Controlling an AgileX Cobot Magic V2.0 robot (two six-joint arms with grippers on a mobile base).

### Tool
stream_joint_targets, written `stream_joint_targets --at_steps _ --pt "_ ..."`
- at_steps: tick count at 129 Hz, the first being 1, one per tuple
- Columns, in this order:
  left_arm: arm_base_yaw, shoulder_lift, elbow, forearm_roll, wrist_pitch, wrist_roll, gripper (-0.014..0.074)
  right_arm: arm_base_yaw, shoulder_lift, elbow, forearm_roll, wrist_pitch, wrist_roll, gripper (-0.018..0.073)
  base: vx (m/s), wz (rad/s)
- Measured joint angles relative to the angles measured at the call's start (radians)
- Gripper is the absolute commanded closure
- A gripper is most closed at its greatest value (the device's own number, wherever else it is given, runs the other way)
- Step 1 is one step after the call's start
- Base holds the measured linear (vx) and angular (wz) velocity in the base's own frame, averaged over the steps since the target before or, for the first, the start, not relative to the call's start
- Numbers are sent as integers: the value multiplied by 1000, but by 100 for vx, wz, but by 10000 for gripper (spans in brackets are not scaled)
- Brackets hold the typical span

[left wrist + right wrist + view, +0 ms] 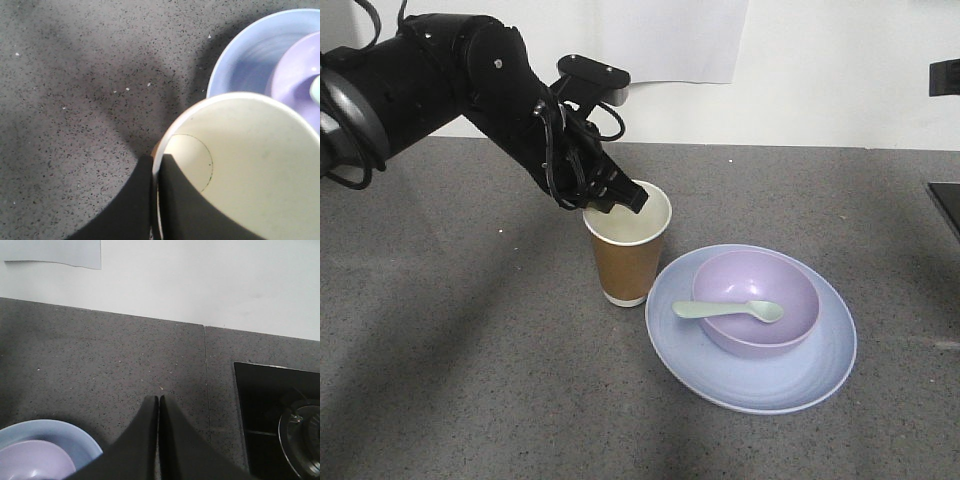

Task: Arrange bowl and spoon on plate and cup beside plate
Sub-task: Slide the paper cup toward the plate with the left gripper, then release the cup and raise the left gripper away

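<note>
Gripping the paper cup (628, 248) rim, my left end effector (616, 198) holds it beside the plate (760, 385); right end effector (158, 440) closed, empty.

The left arm (430, 75) reaches in from the 10 o'clock corner of the front view, wrist angled down toward 4 o'clock. The left gripper (620, 198) pinches the cup (628, 248) rim, one finger (125, 205) outside and one inside. The right gripper (158, 405) points toward 12 o'clock, fingers pressed together, holding nothing.
</note>
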Motion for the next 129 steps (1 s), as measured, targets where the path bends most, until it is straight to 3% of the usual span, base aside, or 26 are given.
stream_joint_targets --at_steps 48,77,102,129 --pt "0 24 -2 30 -22 -11 599 0 0 0 0 0 0 568 0 0" --pt "0 33 -2 107 -11 -58 549 0 0 0 0 0 0 568 0 0" --pt "0 35 -2 116 -2 -63 440 0 0 0 0 0 0 568 0 0" --pt "0 35 -2 115 4 -80 237 0 0 0 0 0 0 568 0 0"
